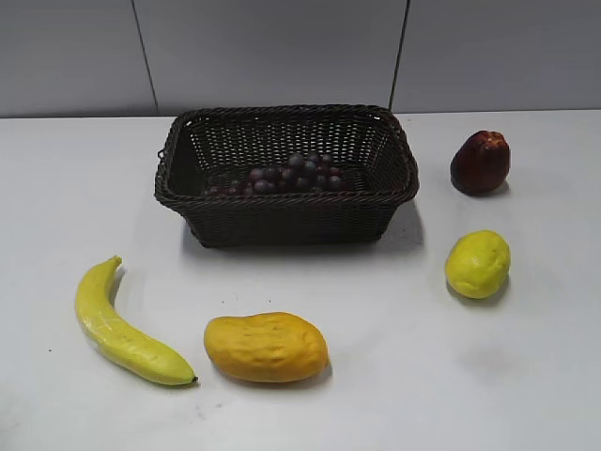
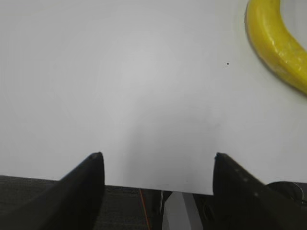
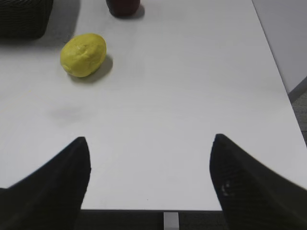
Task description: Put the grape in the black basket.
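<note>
The grape point(image 1: 286, 176), a long bunch of small dark purple-red grapes, lies inside the black basket point(image 1: 282, 218), a woven rectangular basket at the back middle of the white table. A corner of the basket also shows in the right wrist view point(image 3: 24, 19). Neither gripper shows in the exterior view. My left gripper point(image 2: 157, 155) is open and empty above the table's near edge, left of the banana. My right gripper point(image 3: 149, 139) is open and empty above the table's near right edge, well short of the lemon.
A yellow banana point(image 1: 117, 329) lies front left and also shows in the left wrist view point(image 2: 276, 45). An orange mango point(image 1: 266, 347) lies front middle. A lemon point(image 1: 477, 264) point(image 3: 83, 54) and a dark red apple-like fruit point(image 1: 480, 163) point(image 3: 123, 6) sit right of the basket.
</note>
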Controlling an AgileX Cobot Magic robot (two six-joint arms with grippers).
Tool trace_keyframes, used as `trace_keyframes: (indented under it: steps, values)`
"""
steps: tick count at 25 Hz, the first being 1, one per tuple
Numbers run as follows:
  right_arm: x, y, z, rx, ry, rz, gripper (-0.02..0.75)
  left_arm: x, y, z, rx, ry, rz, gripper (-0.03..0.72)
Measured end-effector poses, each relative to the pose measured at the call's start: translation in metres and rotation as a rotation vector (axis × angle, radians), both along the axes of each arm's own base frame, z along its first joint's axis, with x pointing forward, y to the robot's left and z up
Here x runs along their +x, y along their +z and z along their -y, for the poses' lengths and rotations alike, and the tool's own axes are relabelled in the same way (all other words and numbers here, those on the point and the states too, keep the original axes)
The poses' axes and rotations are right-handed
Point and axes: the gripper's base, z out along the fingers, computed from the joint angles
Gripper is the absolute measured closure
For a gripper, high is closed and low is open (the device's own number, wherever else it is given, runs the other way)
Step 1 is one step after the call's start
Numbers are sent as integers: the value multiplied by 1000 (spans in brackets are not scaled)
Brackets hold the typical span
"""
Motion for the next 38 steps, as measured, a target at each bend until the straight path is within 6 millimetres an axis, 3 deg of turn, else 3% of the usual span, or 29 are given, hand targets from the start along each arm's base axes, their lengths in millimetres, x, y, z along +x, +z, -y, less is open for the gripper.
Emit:
trace_keyframes:
  steps: [5, 18, 27, 38]
  values:
    - [0, 0, 0, 0, 0, 0, 150, -30, -12, 3, 23, 4, 100, 148]
    - [0, 0, 0, 0, 0, 0, 150, -82, 4, 10, 69, 6, 464, 148]
    - [0, 0, 0, 0, 0, 0, 150, -95, 6, 11, 75, -9, 547, 195]
    - [0, 0, 0, 0, 0, 0, 150, -102, 6, 13, 45, -120, 589, 200]
